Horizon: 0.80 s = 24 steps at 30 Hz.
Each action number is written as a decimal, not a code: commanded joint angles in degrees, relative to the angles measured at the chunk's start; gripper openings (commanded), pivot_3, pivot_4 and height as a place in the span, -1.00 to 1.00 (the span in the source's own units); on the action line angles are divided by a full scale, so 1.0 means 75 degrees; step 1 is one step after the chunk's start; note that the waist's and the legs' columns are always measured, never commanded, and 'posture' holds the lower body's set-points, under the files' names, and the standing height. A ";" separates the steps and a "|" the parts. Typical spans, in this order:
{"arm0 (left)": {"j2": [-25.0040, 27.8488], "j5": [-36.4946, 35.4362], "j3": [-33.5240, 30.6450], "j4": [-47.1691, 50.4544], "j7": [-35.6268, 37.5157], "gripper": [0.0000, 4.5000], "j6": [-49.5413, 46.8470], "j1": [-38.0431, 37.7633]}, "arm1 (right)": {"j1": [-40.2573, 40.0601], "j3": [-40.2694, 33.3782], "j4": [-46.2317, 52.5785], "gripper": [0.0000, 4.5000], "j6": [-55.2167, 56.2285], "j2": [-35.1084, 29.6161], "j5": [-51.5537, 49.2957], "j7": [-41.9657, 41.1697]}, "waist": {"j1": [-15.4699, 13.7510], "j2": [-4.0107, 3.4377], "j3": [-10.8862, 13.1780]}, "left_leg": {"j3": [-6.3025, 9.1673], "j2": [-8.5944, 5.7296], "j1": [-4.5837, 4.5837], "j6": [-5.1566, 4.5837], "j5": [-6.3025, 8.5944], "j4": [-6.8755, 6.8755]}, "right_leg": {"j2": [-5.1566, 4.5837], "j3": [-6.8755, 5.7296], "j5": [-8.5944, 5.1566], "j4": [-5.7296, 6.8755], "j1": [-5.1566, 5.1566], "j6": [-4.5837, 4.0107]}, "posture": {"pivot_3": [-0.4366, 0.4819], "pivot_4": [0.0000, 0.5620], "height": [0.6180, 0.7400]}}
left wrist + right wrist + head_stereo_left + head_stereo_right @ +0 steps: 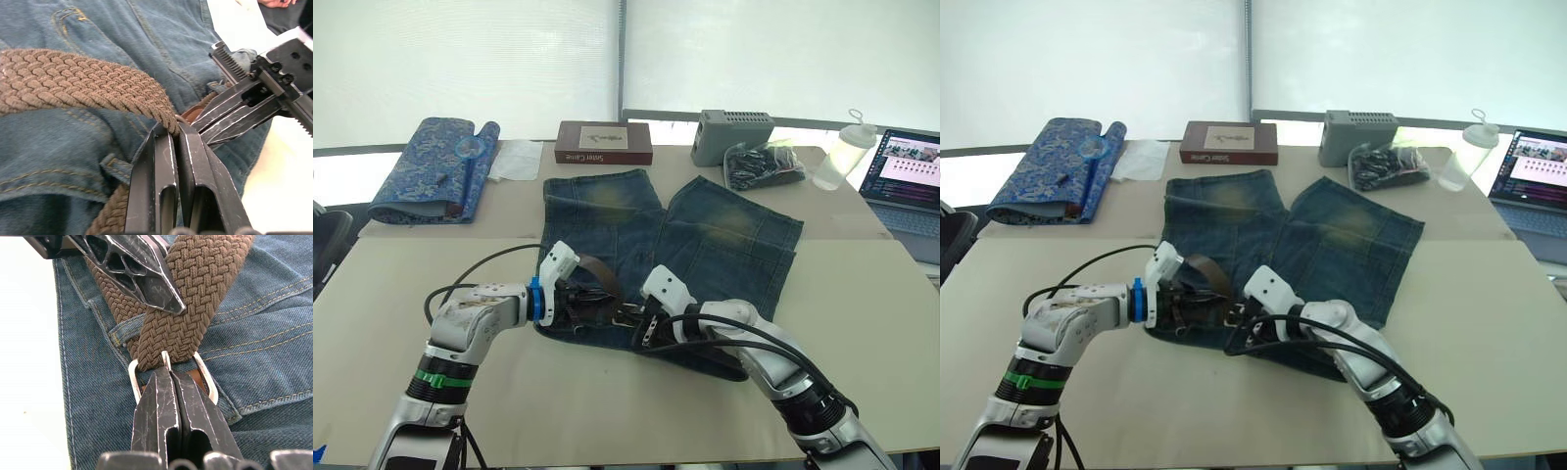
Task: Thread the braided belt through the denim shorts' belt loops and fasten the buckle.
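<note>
Both grippers are clenched at the belt on the near waistband.
The right gripper point(171, 374) is closed on the buckle point(133, 382), the left gripper point(172, 134) on the braided belt point(73, 81); the strap could be pulled back out of the buckle over the denim shorts point(705, 235).

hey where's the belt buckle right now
The buckle lies on the waistband of the denim shorts, near the middle of the table, between the two grippers; the right gripper is closed at it, with the braided belt running through.
</note>
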<state>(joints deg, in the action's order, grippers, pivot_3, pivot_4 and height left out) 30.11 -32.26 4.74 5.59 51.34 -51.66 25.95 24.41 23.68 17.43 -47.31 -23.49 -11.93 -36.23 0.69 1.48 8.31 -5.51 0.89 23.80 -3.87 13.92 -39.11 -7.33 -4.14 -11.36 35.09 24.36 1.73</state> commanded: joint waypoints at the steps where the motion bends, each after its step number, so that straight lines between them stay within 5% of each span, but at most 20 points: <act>1: -0.0351 -0.0331 0.0107 0.0611 -0.0031 -0.98 -0.0048 0.0196 | -0.0245 0.0316 -0.0463 -1.00 -0.0195 -0.0090 0.0198 -0.0017 | -0.0003 0.0000 0.0000 | 0.0000 0.0000 0.0000 0.0000 0.0000 0.0000 | -0.0001 0.0000 0.0000 0.0000 -0.0001 0.0000 | -0.05 -0.47 1.00; 9: -0.1066 0.0161 0.0691 0.0293 -0.0363 -0.98 0.0123 0.0463 | -0.0440 0.0222 -0.0337 -1.00 -0.0281 -0.0045 0.0169 0.0082 | -0.0078 0.0000 -0.0001 | 0.0002 -0.0004 -0.0007 -0.0001 0.0000 -0.0001 | -0.0002 0.0001 -0.0001 -0.0005 -0.0012 -0.0002 | -0.05 -0.47 1.00; 12: -0.0895 0.0089 0.0520 0.0183 -0.0120 -0.54 0.0116 0.0543 | -0.0504 0.0179 -0.0279 -1.00 -0.0298 -0.0054 0.0170 0.0094 | -0.0124 0.0001 -0.0001 | 0.0000 -0.0005 -0.0009 0.0005 0.0003 -0.0001 | -0.0005 0.0000 -0.0012 -0.0012 -0.0009 -0.0017 | -0.05 -0.47 1.00; 16: -0.0437 0.0083 0.0215 -0.0248 0.0140 0.31 -0.0012 0.0715 | -0.0541 0.0159 -0.0272 -1.00 -0.0293 -0.0040 0.0178 0.0102 | -0.0109 0.0000 -0.0002 | -0.0002 -0.0004 -0.0007 0.0000 0.0000 0.0001 | -0.0006 0.0001 -0.0009 -0.0007 -0.0008 -0.0020 | -0.05 -0.47 1.00; 19: 0.0046 0.0254 0.0303 -0.0560 0.0674 0.25 0.0383 0.0783 | -0.0537 0.0168 -0.0288 -1.00 -0.0272 -0.0024 0.0192 0.0092 | -0.0090 0.0000 -0.0002 | -0.0002 -0.0002 -0.0008 -0.0002 -0.0002 0.0017 | 0.0005 0.0000 -0.0003 -0.0005 -0.0003 -0.0006 | -0.05 -0.47 1.00; 24: 0.0449 0.0445 0.0442 -0.0889 0.1115 -0.76 0.0793 0.0822 | -0.0533 0.0182 -0.0304 -1.00 -0.0235 -0.0026 0.0217 0.0074 | -0.0096 0.0001 -0.0001 | -0.0001 -0.0004 -0.0007 -0.0002 0.0000 0.0019 | 0.0004 -0.0001 -0.0011 -0.0012 -0.0005 -0.0010 | -0.05 -0.47 1.00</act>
<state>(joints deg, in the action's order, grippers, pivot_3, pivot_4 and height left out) 32.82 -29.75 7.88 -1.06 58.51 -47.93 31.00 22.28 22.28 18.46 -47.32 -22.99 -11.76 -35.83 -0.03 1.48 8.30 -5.51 0.85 23.75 -3.88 13.92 -38.97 -7.33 -4.15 -11.46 34.99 24.32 1.62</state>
